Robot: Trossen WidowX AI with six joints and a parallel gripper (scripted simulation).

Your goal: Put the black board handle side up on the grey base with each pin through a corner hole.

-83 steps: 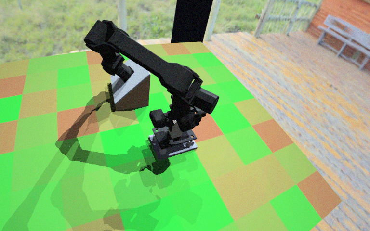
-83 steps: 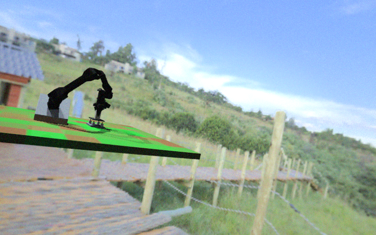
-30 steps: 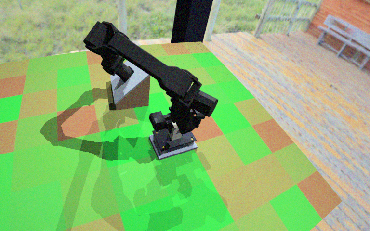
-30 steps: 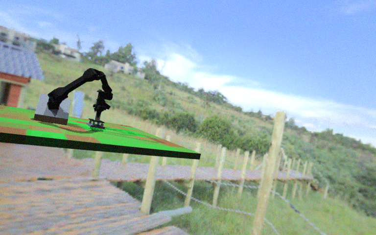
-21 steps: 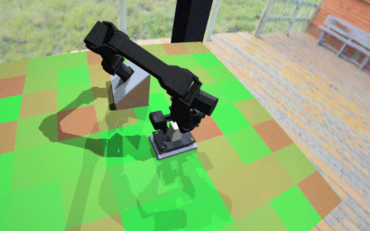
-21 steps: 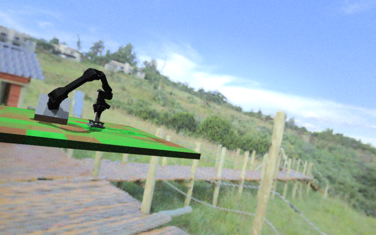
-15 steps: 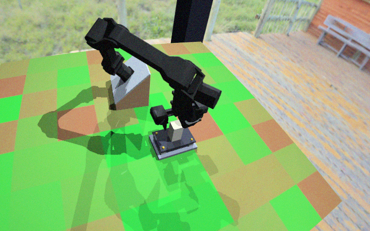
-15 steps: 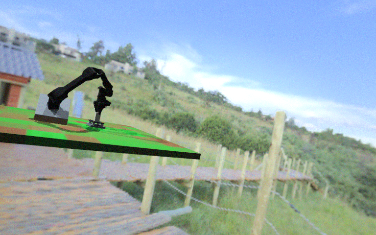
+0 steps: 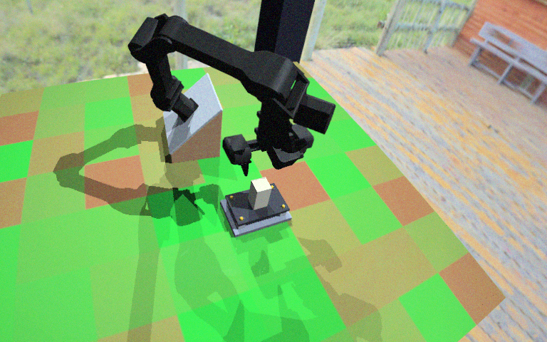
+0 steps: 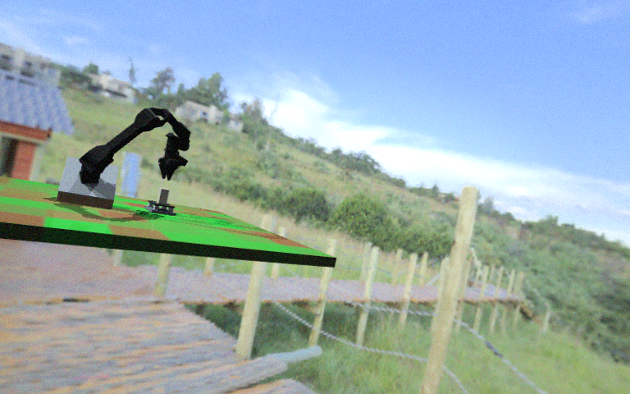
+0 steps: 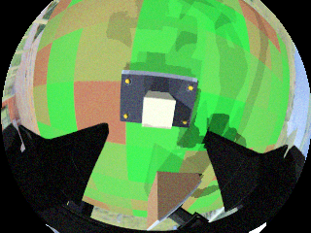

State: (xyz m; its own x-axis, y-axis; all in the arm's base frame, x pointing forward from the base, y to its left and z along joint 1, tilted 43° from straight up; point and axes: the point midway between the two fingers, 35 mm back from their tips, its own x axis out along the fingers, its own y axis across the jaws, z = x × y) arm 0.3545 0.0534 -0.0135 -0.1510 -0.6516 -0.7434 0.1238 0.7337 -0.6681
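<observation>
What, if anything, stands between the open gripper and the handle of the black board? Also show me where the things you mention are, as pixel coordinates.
Nothing visible does: the gripper (image 9: 263, 167) (image 10: 166, 178) (image 11: 158, 132) hangs above the handle (image 9: 260, 194) (image 10: 163, 195) (image 11: 158, 111), with no object between them.
</observation>
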